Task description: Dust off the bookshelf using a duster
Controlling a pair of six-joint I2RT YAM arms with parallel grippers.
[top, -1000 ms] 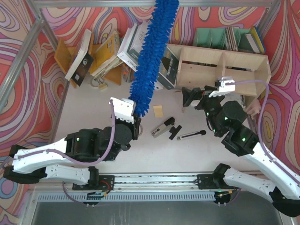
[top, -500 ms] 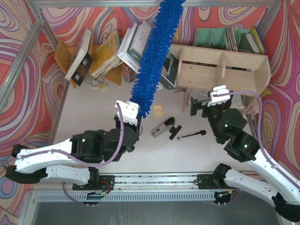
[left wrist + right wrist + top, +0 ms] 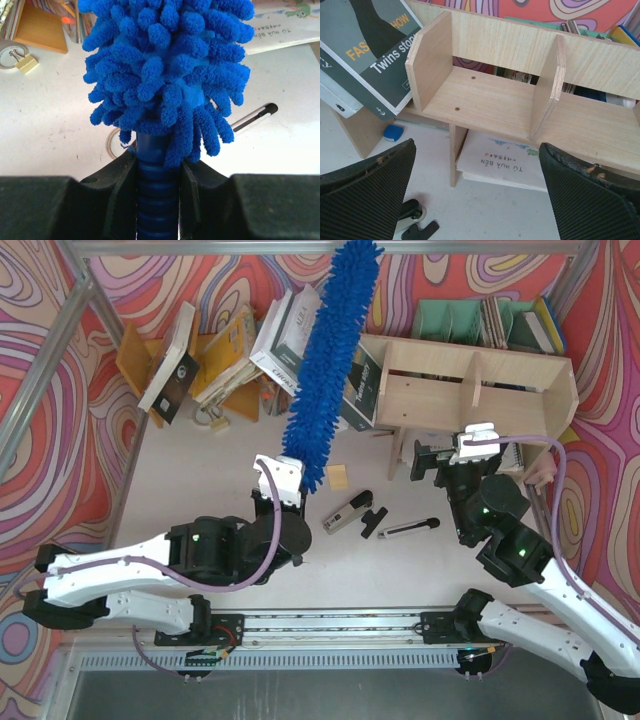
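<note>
Duster work sits at the approach step: my left gripper [image 3: 157, 187] pinches the ribbed handle of the long fluffy bright-blue chenille duster [image 3: 328, 360], which rises through the centre of the top view, its head slanting toward the upper edge, just left of the wide pale plywood bookshelf [image 3: 480, 390] at upper right. My right gripper [image 3: 428, 462] hangs below the shelf front, jaws spread wide and empty. I judge no board brushed yet. Next I must swing the head rightward and lay it along the shelf's boards.
</note>
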